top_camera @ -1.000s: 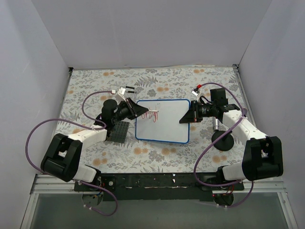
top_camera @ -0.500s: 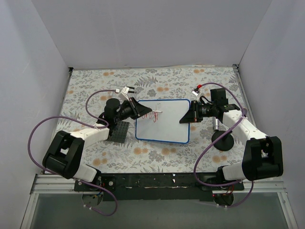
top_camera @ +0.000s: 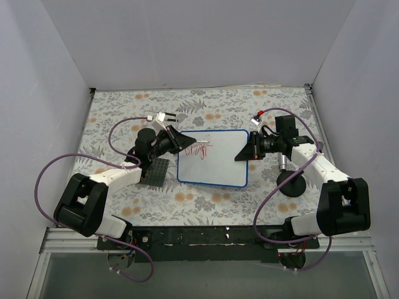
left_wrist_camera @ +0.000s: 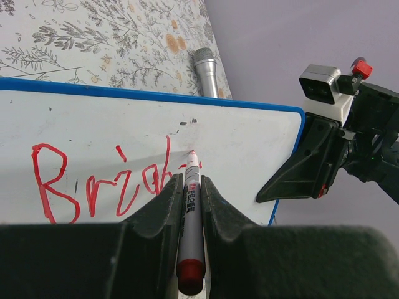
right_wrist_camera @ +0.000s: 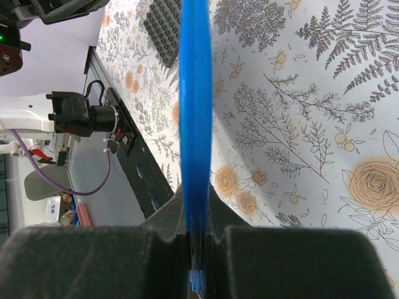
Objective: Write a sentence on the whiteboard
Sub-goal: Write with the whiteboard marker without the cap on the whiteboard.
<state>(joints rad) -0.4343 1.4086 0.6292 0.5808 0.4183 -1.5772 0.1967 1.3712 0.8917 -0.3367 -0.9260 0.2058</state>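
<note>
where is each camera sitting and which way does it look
Top external: above and behind the robot, looking down at the table; left arm, right arm and whiteboard show.
Left wrist: on the left arm, looking along the left gripper, shut on the marker, toward the red lettering.
Right wrist: on the right arm, looking along the blue rim edge-on, clamped in the right gripper.
Shared: all three show the whiteboard; left wrist also shows the right gripper.

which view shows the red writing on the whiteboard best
The left wrist view: the red writing sits large on the whiteboard, letters legible, with the marker tip at its end. The top external view shows only a tiny red scribble near the board's upper left. The right wrist view sees the board edge-on, no lettering.
</note>
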